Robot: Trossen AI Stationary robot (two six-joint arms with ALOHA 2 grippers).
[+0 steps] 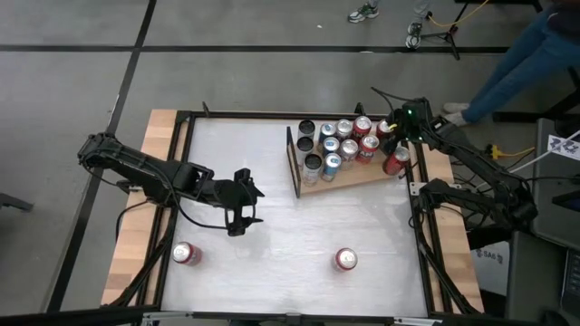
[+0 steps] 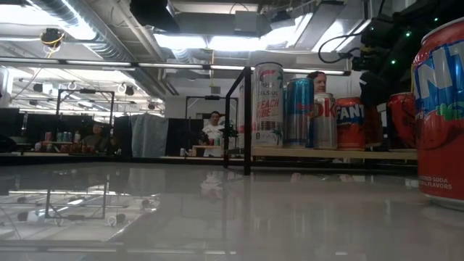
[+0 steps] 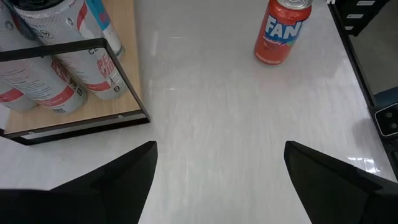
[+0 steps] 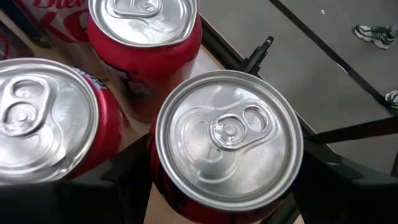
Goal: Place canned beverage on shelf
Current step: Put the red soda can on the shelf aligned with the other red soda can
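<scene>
white table (image 1: pixel 272 226), shelf (image 1: pixel 362 178), two cans (image 1: pixel 186 254)

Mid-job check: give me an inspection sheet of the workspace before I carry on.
Surface: white tabletop, glossy.
Job's things: shelf holds a cluster of cans; loose red can and second loose can stand on the table.
Clutter: nothing seen.
End effectors: left end effector open, empty, above the table; right end effector closed on a held can at the shelf's end.
Cables: yellow cable on the floor.
Surroundings: person's legs beyond the table.
</scene>
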